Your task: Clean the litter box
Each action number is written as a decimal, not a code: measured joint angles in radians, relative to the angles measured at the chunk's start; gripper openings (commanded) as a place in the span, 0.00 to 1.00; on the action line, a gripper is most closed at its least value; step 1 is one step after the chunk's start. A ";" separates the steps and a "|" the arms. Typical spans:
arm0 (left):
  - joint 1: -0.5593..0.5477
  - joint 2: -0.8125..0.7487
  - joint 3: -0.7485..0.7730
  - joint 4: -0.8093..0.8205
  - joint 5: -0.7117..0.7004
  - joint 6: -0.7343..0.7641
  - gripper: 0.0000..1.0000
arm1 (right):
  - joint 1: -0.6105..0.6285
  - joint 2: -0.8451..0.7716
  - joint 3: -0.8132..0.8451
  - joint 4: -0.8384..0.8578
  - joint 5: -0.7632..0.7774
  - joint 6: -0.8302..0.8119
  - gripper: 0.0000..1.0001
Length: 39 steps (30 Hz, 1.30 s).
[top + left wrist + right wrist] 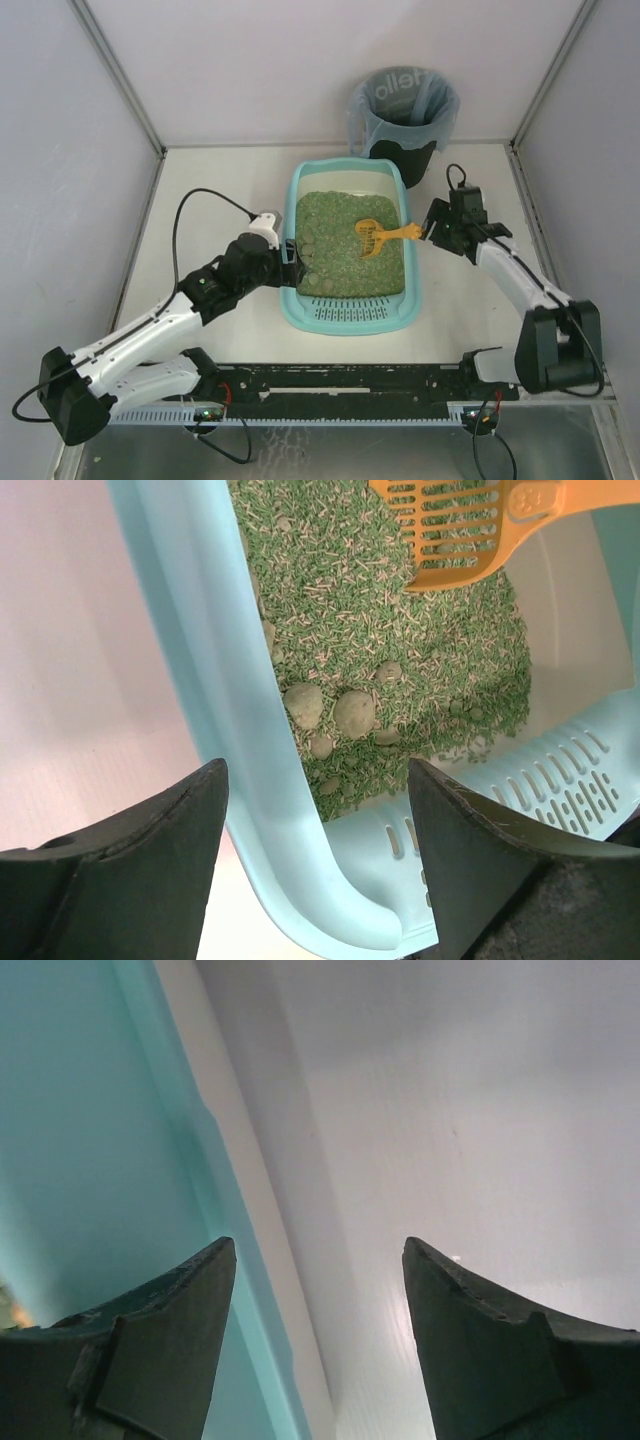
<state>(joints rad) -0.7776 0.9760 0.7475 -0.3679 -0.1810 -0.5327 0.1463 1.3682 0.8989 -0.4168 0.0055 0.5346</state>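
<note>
Left fingers straddle the litter box wall; right fingers spread apart.

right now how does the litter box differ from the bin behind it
The litter box is a low, light-teal rectangle; the bin is round, black and stands taller. The litter box holds green litter with an orange scoop in it; the bin is lined with a grey-blue bag, and its contents are not visible. The litter box lies mid-table, the bin at the far edge. Both are open-topped.
</note>
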 measured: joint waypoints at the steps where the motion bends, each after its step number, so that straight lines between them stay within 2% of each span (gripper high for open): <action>1: 0.006 -0.006 0.000 0.000 0.000 0.002 0.77 | -0.003 -0.036 -0.011 -0.015 0.011 0.000 0.68; 7: 0.028 -0.081 0.000 0.000 -0.032 0.023 0.77 | -0.018 -0.374 -0.036 -0.020 0.058 0.001 0.68; 12: 0.030 -0.117 0.000 0.000 -0.065 0.047 0.77 | -0.017 -0.591 -0.089 0.063 -0.031 0.005 0.69; 15: 0.030 -0.114 0.000 0.000 -0.075 0.055 0.78 | -0.013 -0.584 -0.119 0.070 -0.123 0.007 0.69; 20: 0.030 -0.099 0.000 0.000 -0.074 0.057 0.77 | -0.012 -0.467 -0.158 0.058 -0.241 0.000 0.67; 25: 0.030 -0.096 0.000 0.000 -0.069 0.057 0.77 | -0.012 -0.393 -0.166 0.071 -0.342 -0.018 0.62; 29: 0.030 -0.096 0.000 0.001 -0.068 0.060 0.77 | -0.008 -0.372 -0.166 0.103 -0.377 -0.025 0.53; 34: 0.030 -0.105 0.000 0.006 -0.071 0.084 0.77 | 0.002 -0.362 -0.166 0.155 -0.383 -0.044 0.27; 39: 0.030 -0.137 0.000 0.047 -0.092 0.144 0.82 | 0.027 -0.350 -0.166 0.185 -0.382 -0.064 0.09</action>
<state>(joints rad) -0.7475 0.8387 0.7475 -0.3210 -0.2729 -0.3889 0.1738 1.0183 0.7330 -0.2314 -0.3767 0.4709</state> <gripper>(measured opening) 0.801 0.176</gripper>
